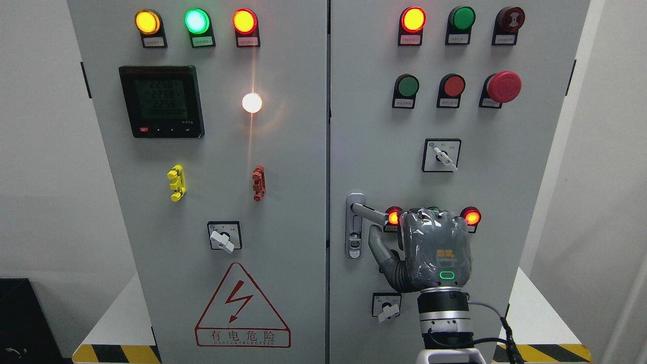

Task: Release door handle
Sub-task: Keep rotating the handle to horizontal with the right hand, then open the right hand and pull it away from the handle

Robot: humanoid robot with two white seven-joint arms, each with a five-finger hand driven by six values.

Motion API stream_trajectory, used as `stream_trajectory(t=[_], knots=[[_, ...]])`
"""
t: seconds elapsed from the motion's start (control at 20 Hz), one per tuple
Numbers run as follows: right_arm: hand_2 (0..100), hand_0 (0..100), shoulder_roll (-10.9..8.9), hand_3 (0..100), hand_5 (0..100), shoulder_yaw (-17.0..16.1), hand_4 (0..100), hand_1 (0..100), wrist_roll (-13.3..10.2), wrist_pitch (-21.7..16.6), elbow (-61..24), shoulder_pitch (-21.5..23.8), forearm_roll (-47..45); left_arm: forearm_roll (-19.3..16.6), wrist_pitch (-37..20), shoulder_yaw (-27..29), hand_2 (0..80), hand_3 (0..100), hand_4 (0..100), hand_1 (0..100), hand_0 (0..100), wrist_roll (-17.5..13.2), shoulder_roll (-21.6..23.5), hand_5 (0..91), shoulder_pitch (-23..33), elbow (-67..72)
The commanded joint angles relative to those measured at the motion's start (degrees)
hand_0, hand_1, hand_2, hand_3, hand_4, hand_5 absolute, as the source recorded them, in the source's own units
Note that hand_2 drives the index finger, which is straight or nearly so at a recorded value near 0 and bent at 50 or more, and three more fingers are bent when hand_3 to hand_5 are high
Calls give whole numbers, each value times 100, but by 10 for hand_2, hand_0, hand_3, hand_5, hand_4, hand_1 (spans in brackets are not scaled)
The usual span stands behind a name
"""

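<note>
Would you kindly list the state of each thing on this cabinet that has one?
Right hand: off the door handle.
Doors: closed.
Meter: on, showing digits.
White lamp: lit.
Top-left lamps: all three lit.
Top-right red lamp: lit.
Green lamp beside it: unlit.

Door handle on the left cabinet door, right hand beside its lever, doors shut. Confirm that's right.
Not quite: the door handle sits on the right cabinet door, just beside the centre seam, not on the left one. The head view shows the right hand beside its lever, and both doors do look shut.
</note>
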Motion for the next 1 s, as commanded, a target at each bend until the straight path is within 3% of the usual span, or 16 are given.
stream_trajectory(t=[0.0,0.6,0.75,0.95], knots=[[944,528,-15,1000,1000,0,1000,317,-16,-9,-192,178,-11,2,-5,0,0,0,0,556,120,-1,0,0,97,-1],[927,537,-41,1000,988,-52,1000,299,-95,-264,-1079,1021,-55,2,-5,0,0,0,0,556,120,-1,0,0,97,-1],[883,540,-33,1000,982,-333,989,288,-104,-614,-1247,1162,-73,-7,-5,0,0,0,0,556,120,-1,0,0,97,7],[779,544,-6,1000,944,-992,954,276,-218,-1405,-1414,1364,-90,2,-5,0,0,0,0,556,120,-1,-9,0,97,-1]])
